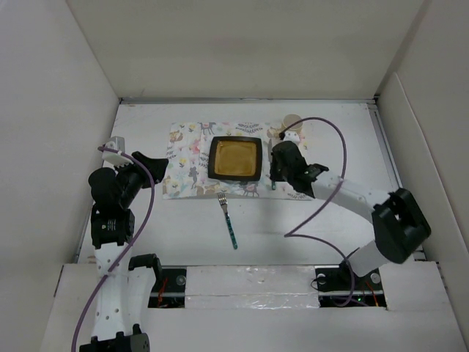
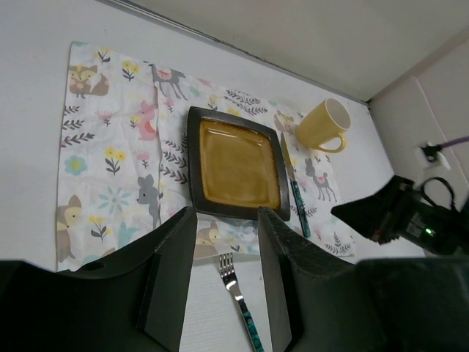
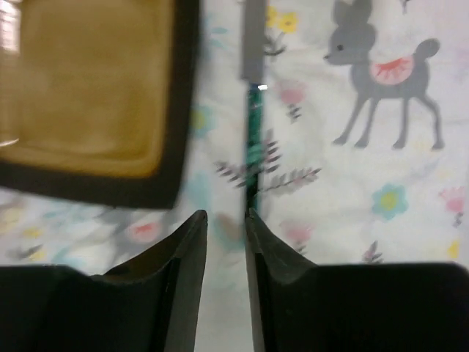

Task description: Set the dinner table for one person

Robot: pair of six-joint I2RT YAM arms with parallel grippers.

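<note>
The white table [image 1: 183, 227] lay under both sets of fingers, carrying a patterned cloth [image 1: 183, 169] at its middle. The left fingers [image 2: 176, 264] hung above the table with a moderate gap and nothing between them. In their wrist view a fork [image 2: 236, 293] lay flat on the bare table just beyond and below their tips, short of the cloth's near edge. Farther ahead of them sat a square brown plate [image 2: 238, 165] on the cloth, and past its far right corner a yellow mug [image 2: 322, 123].

The right fingers [image 3: 192, 249] were low over the right part of the cloth, set narrowly apart and holding nothing, with only cloth showing in the slit. A knife [image 3: 253, 139] with a teal handle lay straight ahead of them, its handle end just at the tip of the right-hand finger. The plate's dark rim was just to their left.
</note>
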